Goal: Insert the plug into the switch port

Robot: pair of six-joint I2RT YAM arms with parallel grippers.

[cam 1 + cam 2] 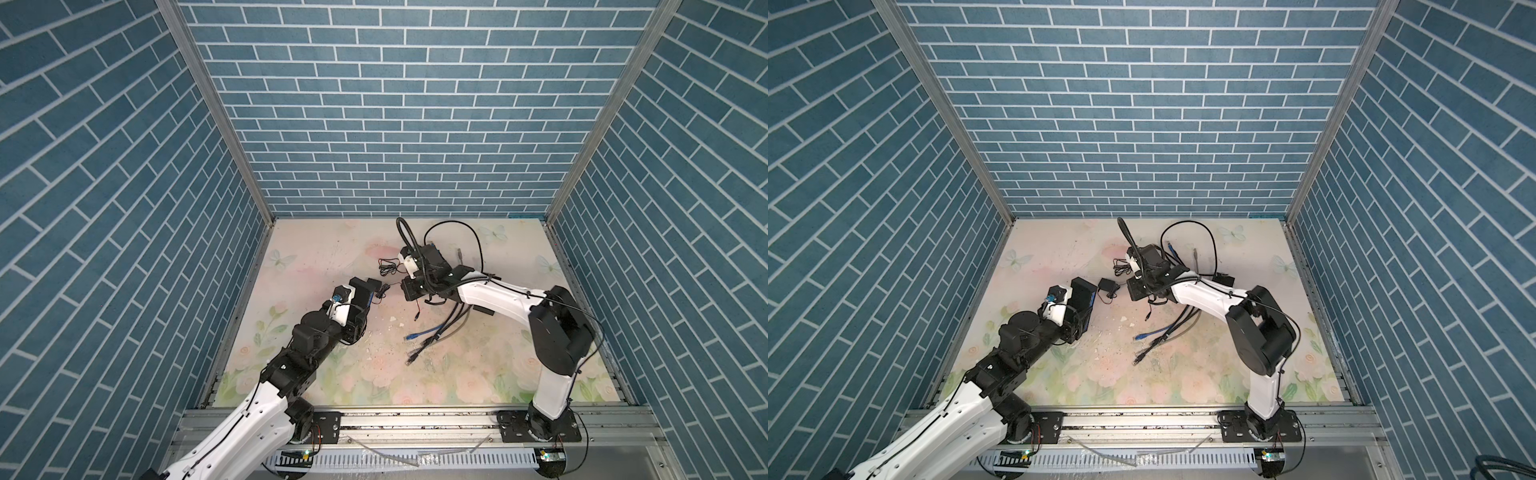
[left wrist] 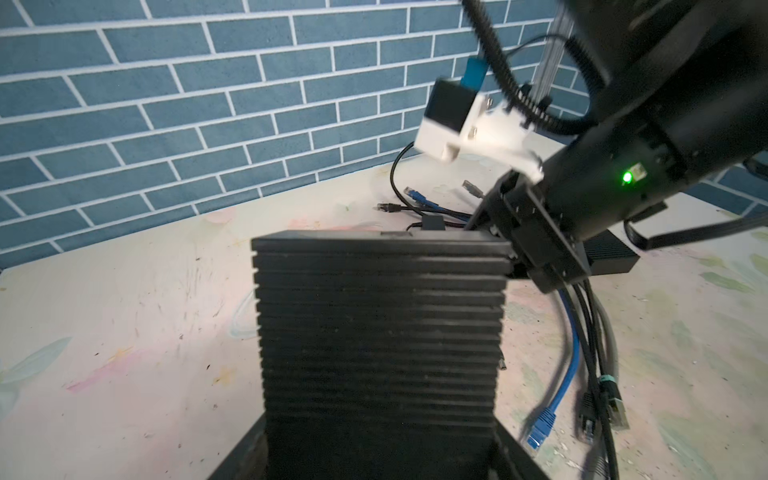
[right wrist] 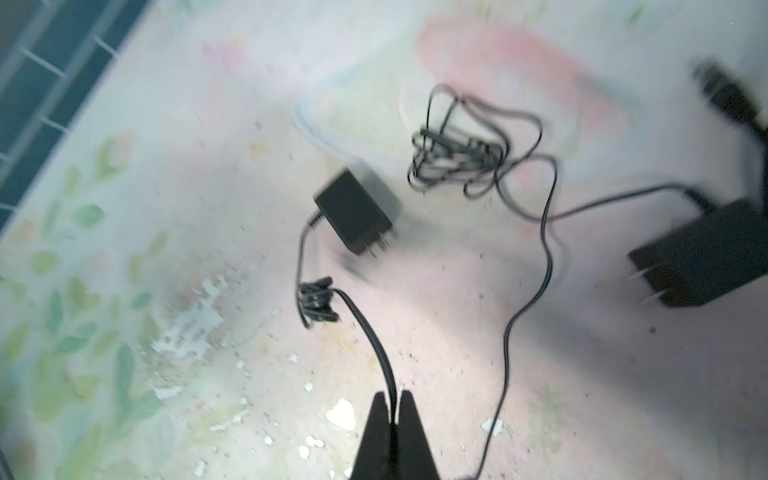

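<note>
I hold the switch (image 2: 380, 332), a black ribbed box, upright above the mat with my left gripper (image 2: 380, 453) shut on its sides; both top views show it, left of centre (image 1: 362, 297). My right gripper (image 3: 394, 399) hovers just to its right (image 1: 405, 289), shut on a thin black cord (image 3: 374, 340). That cord runs through a small bundle to a black power adapter (image 3: 355, 218) lying on the mat. A small barrel plug (image 1: 417, 319) dangles on a short cord below the right gripper, near the switch's edge (image 2: 503, 365). No port on the switch is visible.
A second black ribbed box (image 2: 611, 257) lies under the right arm, with blue, black and grey network cables (image 1: 432, 332) fanning toward the front. A larger adapter (image 3: 702, 257) and its tangled cord (image 3: 457, 153) lie behind. White chips litter the floral mat (image 1: 332, 374).
</note>
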